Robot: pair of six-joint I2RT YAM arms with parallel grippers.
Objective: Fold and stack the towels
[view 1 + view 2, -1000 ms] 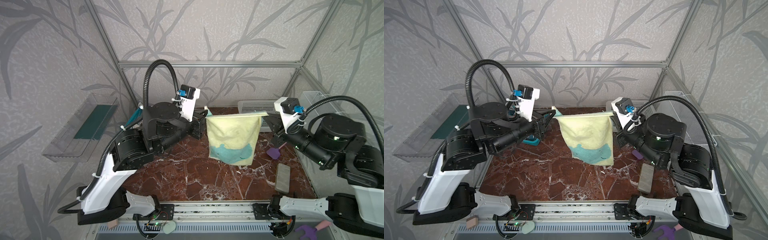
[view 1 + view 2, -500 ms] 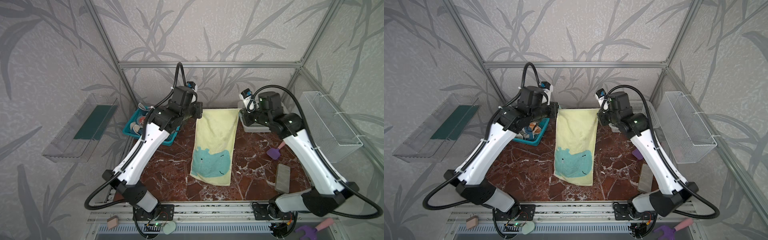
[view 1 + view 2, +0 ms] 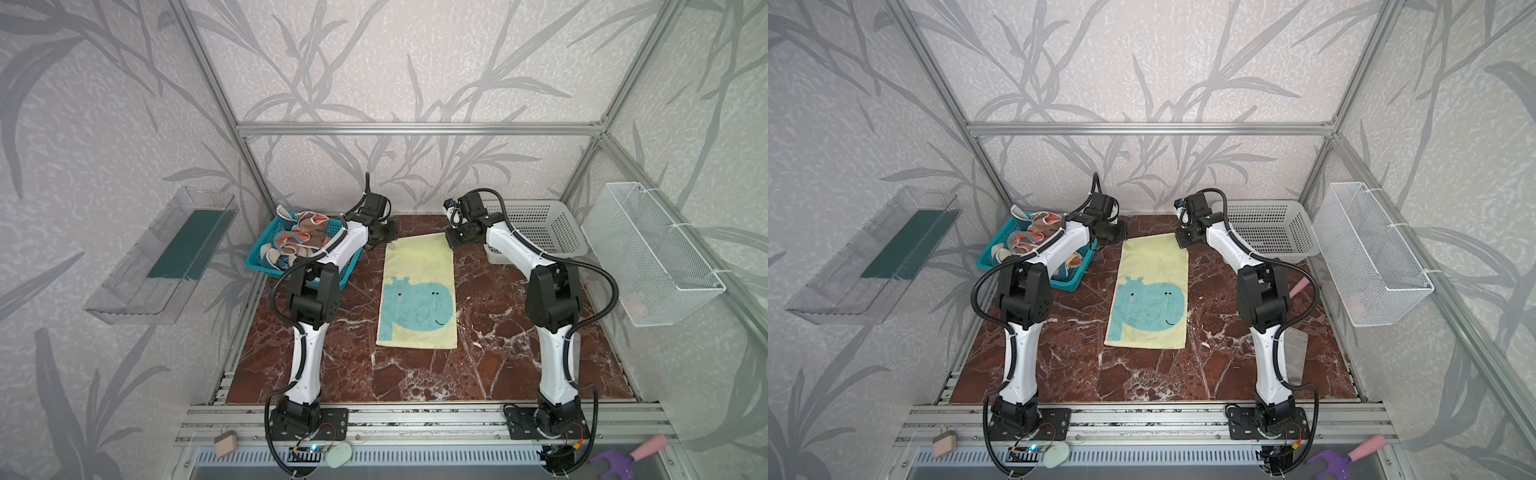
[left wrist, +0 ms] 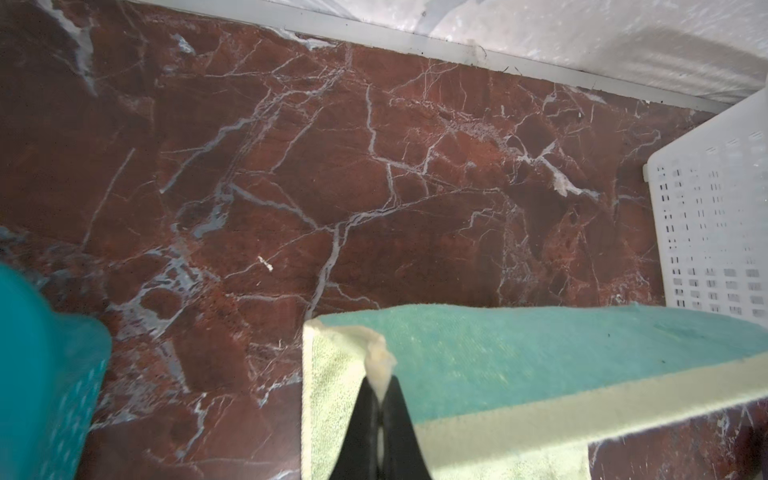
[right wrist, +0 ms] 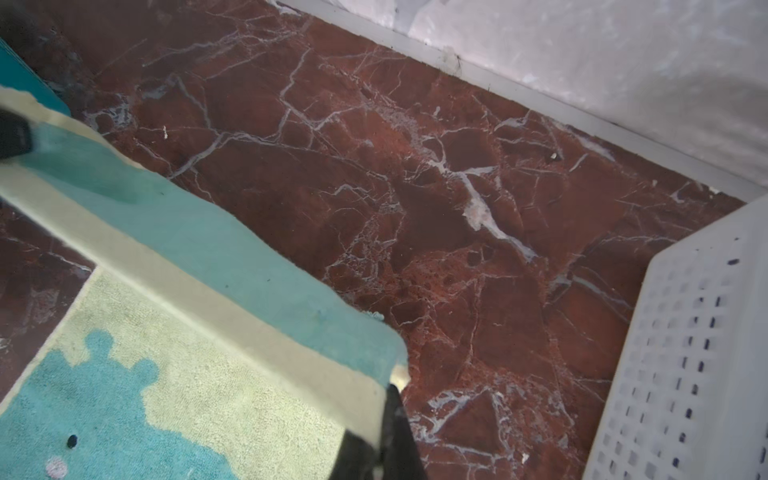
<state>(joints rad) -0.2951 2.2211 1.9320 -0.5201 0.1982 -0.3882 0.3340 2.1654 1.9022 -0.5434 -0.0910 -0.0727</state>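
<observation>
We see one pale yellow towel [image 3: 417,291] with a blue hippo print, spread lengthwise at the centre of the tabletop [image 3: 498,365], its 12 o'clock edge raised. The left end effector [image 3: 390,239] and the right end effector [image 3: 450,241] each pinch one far corner. At 10 o'clock, one teal basket [image 3: 266,271] holds crumpled towels [image 3: 299,232], too tangled to count.

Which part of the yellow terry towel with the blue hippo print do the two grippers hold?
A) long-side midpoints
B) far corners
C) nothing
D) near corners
B: the left gripper and right gripper each pinch a far-edge corner of the yellow hippo towel.
</observation>
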